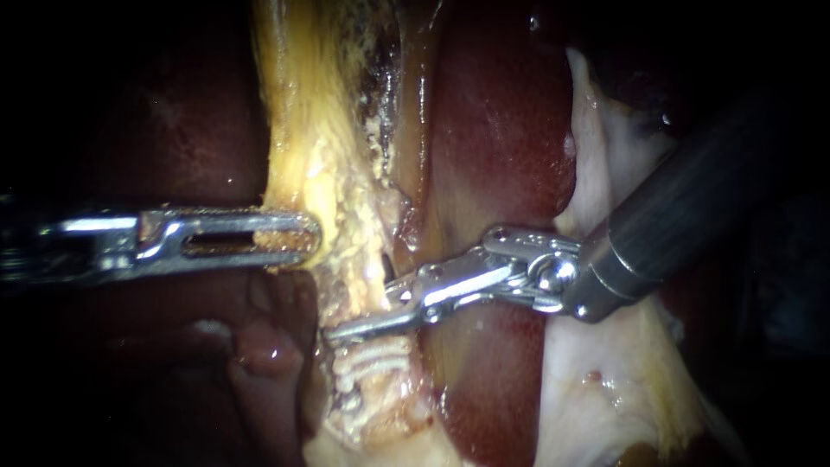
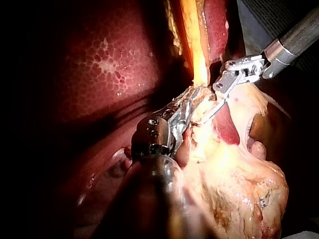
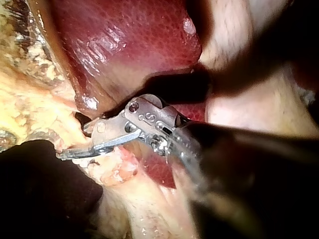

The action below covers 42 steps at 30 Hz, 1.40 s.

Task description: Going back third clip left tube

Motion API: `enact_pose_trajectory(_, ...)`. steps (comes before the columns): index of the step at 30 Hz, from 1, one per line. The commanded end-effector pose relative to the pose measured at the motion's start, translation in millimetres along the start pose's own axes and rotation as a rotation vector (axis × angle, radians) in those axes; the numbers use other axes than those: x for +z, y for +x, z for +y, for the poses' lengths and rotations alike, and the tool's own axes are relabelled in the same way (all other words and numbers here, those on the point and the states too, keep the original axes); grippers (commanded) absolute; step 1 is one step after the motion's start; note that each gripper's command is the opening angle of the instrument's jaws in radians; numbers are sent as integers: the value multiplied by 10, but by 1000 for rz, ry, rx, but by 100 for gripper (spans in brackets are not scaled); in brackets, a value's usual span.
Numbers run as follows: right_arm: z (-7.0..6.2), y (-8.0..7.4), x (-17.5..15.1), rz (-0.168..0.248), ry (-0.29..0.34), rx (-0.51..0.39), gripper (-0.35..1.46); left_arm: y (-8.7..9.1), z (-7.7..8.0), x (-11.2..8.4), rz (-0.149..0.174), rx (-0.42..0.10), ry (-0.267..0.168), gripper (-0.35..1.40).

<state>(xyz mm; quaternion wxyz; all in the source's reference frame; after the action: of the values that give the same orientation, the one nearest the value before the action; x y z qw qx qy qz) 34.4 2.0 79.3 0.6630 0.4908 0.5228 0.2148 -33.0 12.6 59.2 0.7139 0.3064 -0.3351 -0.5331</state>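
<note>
The left instrument (image 1: 298,235) is reaching in level from the side, and its slotted jaws are clamping the edge of the left tube (image 1: 303,147), a ragged yellow strand. I judge it is pulling the strand sideways and taut so the lower stretch stands clear of the liver (image 1: 501,130). The left wrist view shows the same pinch, with yellow tissue bunching between the jaw tips. The right instrument (image 1: 359,311) is slanting in from the upper right, its long thin jaws parted with a dark gap between them and gripping nothing. The lower jaw is lying across the tube and the upper one is resting near its right edge. That suits an instrument that is letting go and is free to pull away. Just under that lower jaw, pale ribbed bands are crossing the tube. I take them for the clips (image 1: 376,359), though I cannot count them or say which is the third. The tube's long axis is running up and down the endoscope view, leaning slightly to the right as it descends. The clips are lying across it, nearly level, with their right ends tilting up a little.
</note>
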Motion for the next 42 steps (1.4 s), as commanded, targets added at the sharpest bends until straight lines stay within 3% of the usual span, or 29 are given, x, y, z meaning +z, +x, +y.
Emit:
enact_pose_trajectory(1,0,0,1,1,1,2,-35,0,0,0,-1,0,-2,-35)
enact_pose_trajectory(8,0,0,1,3,-2,19,-32,0,1,0,-1,0,-2,-35)
enact_pose_trajectory(11,0,0,1,3,-2,13,23,0,2,-1,0,0,-1,-35)
enact_pose_trajectory(14,-1,0,1,21,-46,-58,51,0,3,-2,-2,0,-3,-35)
enact_pose_trajectory(16,-2,0,0,42,-94,-87,58,0,3,-2,-2,0,-3,-35)
enact_pose_trajectory(22,-9,-6,-12,60,-133,-152,60,0,4,-3,-1,0,-3,-35)
enact_pose_trajectory(34,-22,-13,-40,43,-123,-260,60,0,5,-2,-1,1,-2,-35)
enact_pose_trajectory(42,-20,-11,-35,44,-134,-277,60,0,5,-1,-2,1,-3,-35)
